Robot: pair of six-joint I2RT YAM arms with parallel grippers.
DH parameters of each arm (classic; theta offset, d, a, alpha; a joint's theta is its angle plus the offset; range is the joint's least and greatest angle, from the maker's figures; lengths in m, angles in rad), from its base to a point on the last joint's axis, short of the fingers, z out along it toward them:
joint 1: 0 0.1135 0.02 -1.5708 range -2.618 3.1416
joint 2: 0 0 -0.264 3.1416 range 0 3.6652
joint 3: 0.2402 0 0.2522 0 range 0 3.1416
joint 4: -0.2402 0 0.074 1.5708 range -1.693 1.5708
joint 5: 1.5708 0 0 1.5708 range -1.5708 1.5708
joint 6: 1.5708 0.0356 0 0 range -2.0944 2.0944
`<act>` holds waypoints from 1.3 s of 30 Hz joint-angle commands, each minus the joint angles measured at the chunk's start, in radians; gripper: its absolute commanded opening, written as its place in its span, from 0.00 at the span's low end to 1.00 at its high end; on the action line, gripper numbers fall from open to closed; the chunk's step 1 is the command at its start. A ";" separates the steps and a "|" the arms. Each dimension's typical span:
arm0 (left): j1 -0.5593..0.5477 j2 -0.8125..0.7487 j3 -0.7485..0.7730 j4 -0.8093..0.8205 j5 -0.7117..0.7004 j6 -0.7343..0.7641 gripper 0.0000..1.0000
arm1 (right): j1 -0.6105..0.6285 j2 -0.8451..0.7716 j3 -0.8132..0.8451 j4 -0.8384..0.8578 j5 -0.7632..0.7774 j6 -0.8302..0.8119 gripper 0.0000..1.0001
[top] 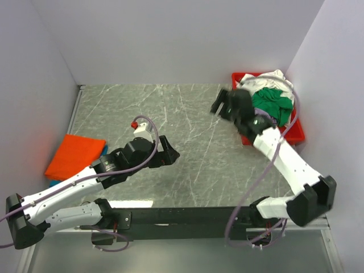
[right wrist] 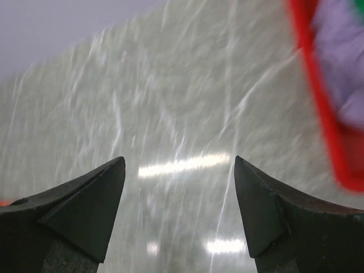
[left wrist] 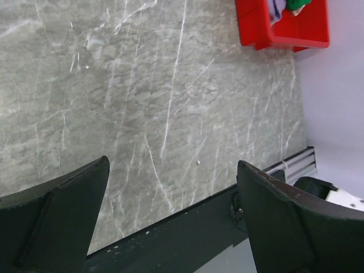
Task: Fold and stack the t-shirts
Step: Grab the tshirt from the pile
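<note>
1. A grey, marble-patterned desk fills the top view, with pale walls on three sides
2. The right arm, white with black joints, reaches from the near right edge up towards the far right corner. The left arm reaches from the near left edge in towards the middle of the desk
3. A red plastic tray sits in the far right corner of the desk, against the right wall
4. Unfolded t-shirts are heaped loosely in the tray. A bright green t-shirt lies crumpled on top, a cream-white t-shirt spills over the far rim, and part of a lavender t-shirt shows just inside the tray's wall in the right wrist view
5. An orange t-shirt, folded into a neat rectangle, lies flat at the left edge of the desk, well apart from the tray
6. A teal t-shirt sits under the orange one, with only thin slivers showing at the edges
7. The right gripper is above bare desk just beside the tray's left wall, blurred in the top view. Its jaws are spread wide with nothing between them
8. The left gripper is over bare desk near the middle. Its jaws are also wide apart and hold nothing
</note>
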 commanded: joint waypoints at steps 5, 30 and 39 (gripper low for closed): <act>-0.004 -0.045 0.104 -0.122 -0.005 0.036 0.99 | -0.379 0.230 0.292 -0.046 -0.003 -0.038 0.82; -0.001 0.009 0.141 -0.075 0.043 0.083 1.00 | -0.781 0.691 0.384 0.186 -0.138 0.130 0.76; 0.007 0.032 0.137 -0.072 0.036 0.105 0.99 | -0.781 0.803 0.451 0.235 -0.152 0.137 0.66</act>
